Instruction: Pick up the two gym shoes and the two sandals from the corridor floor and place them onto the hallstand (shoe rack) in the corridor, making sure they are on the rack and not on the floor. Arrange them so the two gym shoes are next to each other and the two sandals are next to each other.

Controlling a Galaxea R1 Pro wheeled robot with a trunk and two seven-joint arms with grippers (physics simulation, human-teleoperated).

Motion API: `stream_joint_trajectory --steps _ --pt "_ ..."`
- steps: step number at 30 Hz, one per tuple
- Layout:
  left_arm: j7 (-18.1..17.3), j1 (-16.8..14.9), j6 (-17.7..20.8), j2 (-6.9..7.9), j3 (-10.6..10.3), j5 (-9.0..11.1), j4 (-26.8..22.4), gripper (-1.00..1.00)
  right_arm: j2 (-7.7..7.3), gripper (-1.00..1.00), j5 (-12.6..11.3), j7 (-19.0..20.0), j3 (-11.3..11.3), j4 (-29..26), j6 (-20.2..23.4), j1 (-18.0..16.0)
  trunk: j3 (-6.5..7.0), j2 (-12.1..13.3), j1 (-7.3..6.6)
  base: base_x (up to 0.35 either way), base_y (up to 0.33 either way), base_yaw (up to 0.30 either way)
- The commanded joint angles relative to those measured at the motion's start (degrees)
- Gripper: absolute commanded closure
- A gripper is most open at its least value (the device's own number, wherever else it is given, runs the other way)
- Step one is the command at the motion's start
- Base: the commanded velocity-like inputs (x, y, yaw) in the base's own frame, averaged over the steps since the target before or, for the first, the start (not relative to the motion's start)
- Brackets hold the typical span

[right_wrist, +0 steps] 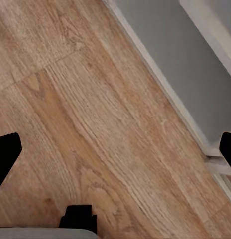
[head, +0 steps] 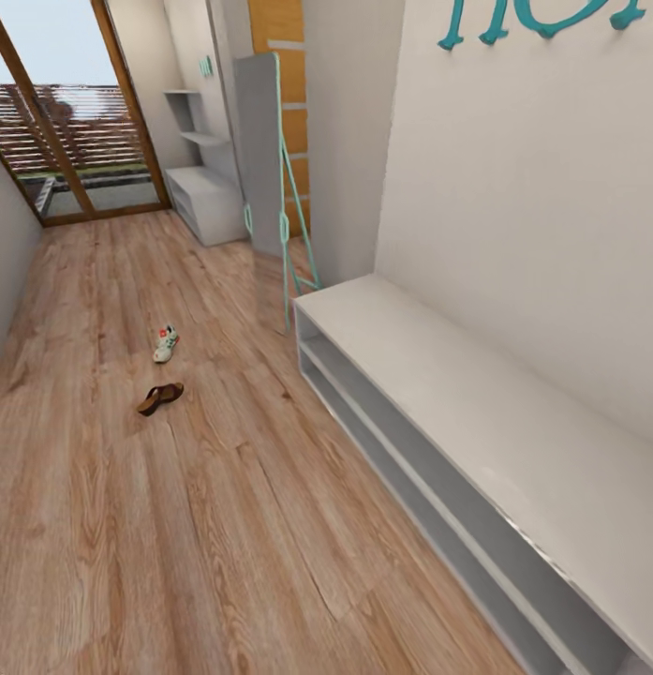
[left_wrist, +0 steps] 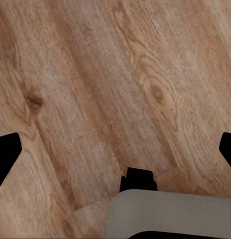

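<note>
The corridor floor (head: 223, 525) is light brown wood-grain plank, running away toward a glass door with a wooden frame (head: 78, 122) at the far end, pale walls on both sides. Along the wall on the robot's right stands a low white bench (head: 476, 412) with long open tiers, teal letters (head: 541, 19) fixed to the wall above it. Farther down the same side a tall grey panel with a teal frame (head: 270, 159) leans by the wall, and beyond it sits the hallstand (head: 209, 202), a pale grey low bench with staggered grey wall shelves above. Out on the open planks I count one gym shoe (head: 165, 343), cream-white with red and green touches, and one sandal (head: 160, 397), dark brown, lying just nearer than the shoe; the two are close but apart, both on the floor and well away from either bench. The left gripper (left_wrist: 115, 149) points down at bare planks, its dark fingertips (left_wrist: 6, 154) set wide at the edges of the wrist view, jaws spread and nothing between them. The right gripper (right_wrist: 115, 149) likewise hangs over the floor with jaws wide apart and empty; beyond one fingertip (right_wrist: 227, 149) runs the bench's pale lower edge and grey shelf, close beside that jaw, while planks lie between the fingers.
</note>
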Motion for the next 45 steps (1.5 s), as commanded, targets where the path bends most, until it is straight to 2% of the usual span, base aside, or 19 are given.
stream_joint_trajectory --steps 1,45 --pt "-0.08 -0.05 -0.18 -0.01 0.06 0.14 0.08 -1.00 0.01 -1.00 0.06 -0.02 -0.09 0.00 -0.16 0.00 -0.09 -0.02 0.03 0.283 0.234 0.230" --pt "-0.08 -0.05 -0.18 -0.01 0.06 0.14 -0.01 -1.00 0.01 -1.00 0.05 -0.02 -0.05 0.00 -0.16 0.00 -2.31 -0.02 0.03 0.298 0.197 0.230"
